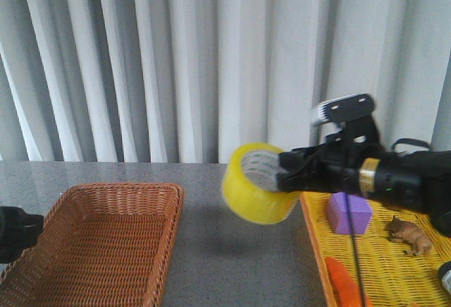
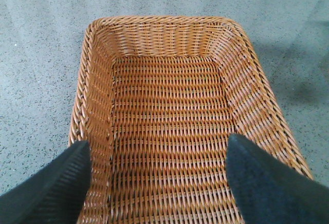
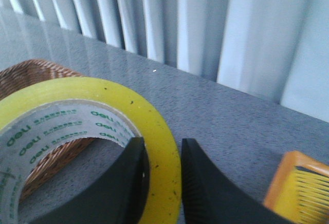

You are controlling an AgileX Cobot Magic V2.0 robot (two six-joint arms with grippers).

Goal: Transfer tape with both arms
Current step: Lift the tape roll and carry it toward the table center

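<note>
A: Front view, what've we got?

B: Right hand (image 1: 287, 170) is up in the air over the grey table (image 1: 232, 251), clamped on the wall of the tape (image 1: 257, 182), one finger inside the core, one outside. The roll sits between the brown wicker basket (image 1: 99, 240) and the yellow tray (image 1: 380, 265), clear of both. My read: it's held out toward the middle so the other arm can reach it.

A: Left arm?

B: Only a dark bit of it at the far left edge (image 1: 17, 231), low beside the basket. Can't tell the hand state from this view.

A: Counts?

B: One roll, one basket, one tray. In the tray: one purple block (image 1: 348, 213), one small brown animal figure (image 1: 409, 234), one orange item (image 1: 345, 284) cut off by the frame, plus something at the right edge too cropped to name.

A: Left wrist view?

B: Left hand (image 2: 159, 178) is spread wide, holding nothing, two dark fingers (image 2: 56, 188) over the near end of the basket (image 2: 97, 85). Basket has nothing in it. Looks like a waiting pose for the handover, and the basket looks the likely drop spot.

A: Right wrist view?

B: Confirms the pinch: the fingers (image 3: 121, 183) are closed to a narrow gap with the yellow wall of the tape (image 3: 159, 152) between them. White core with green print. Basket rim (image 3: 31, 70) shows beyond the roll, tray corner (image 3: 295, 183) on the other side. Handover not done yet.
</note>
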